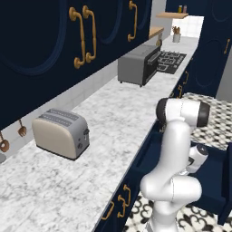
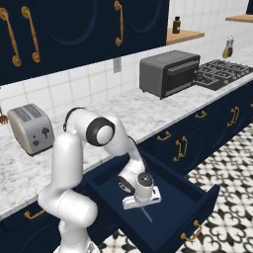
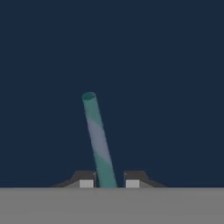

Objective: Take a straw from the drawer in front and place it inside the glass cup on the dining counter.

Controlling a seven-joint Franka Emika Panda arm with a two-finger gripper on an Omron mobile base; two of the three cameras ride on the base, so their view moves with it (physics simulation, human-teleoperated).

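End effector (image 3: pixel 109 183) open around straw (image 3: pixel 98 138), fingertips (image 3: pixel 86 182) clear of it on both sides. Straw teal with pale stripes, tilted, far end pointing away from the hand over the dark-blue floor of the drawer (image 2: pixel 195 197). Drawer stands pulled out under the marble worktop (image 2: pixel 133 113); hand low inside it. Toaster (image 1: pixel 60 132) on worktop to the left, toaster oven (image 2: pixel 169 73) farther right.
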